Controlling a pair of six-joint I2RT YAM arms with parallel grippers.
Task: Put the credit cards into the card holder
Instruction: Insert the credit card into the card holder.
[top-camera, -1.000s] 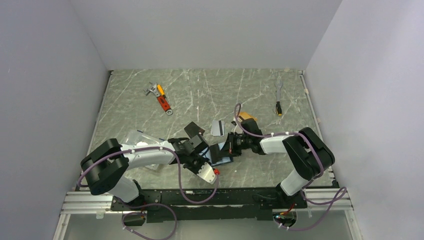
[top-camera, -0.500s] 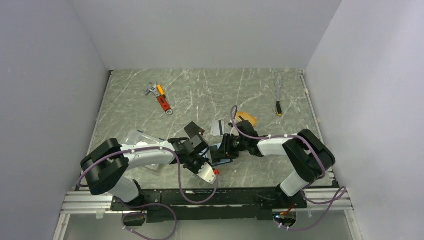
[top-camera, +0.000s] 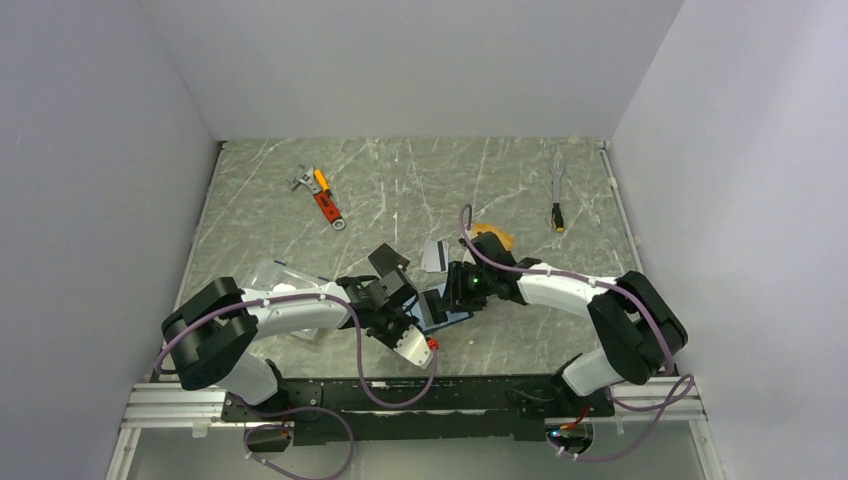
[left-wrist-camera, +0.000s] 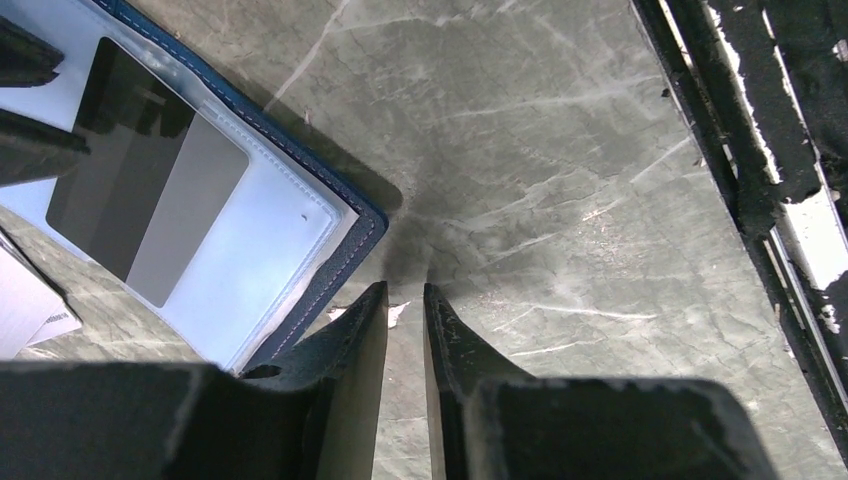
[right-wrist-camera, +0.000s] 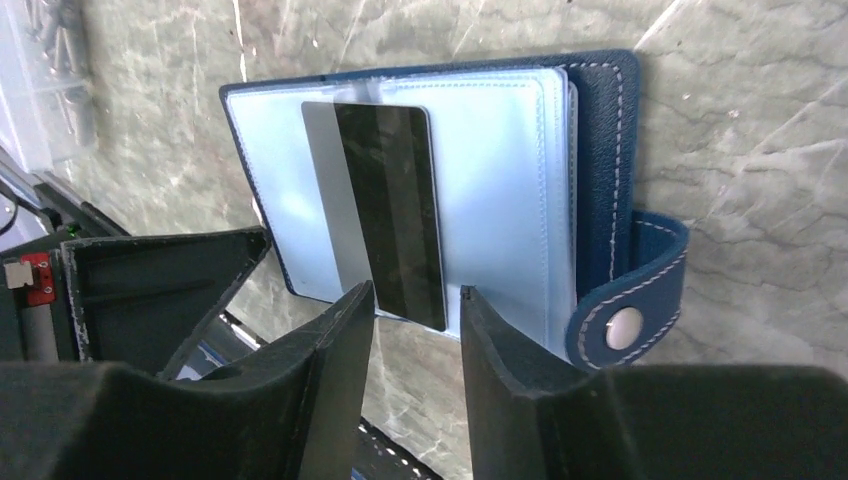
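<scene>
Resting on card holder (right-wrist-camera: 600, 150), black card (right-wrist-camera: 385, 200) points toward right end effector (right-wrist-camera: 415, 292).

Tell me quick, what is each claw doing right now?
Left claw: barely open, nothing between its fingers.
Right claw: open, holding nothing; the card sits in the wallet.

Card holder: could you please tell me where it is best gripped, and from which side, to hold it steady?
Probably the snap tab, approached from the side away from the left gripper. The tab sticks out past the holder's cover, clear of the pockets and the card, so a pinch there blocks neither.
</scene>
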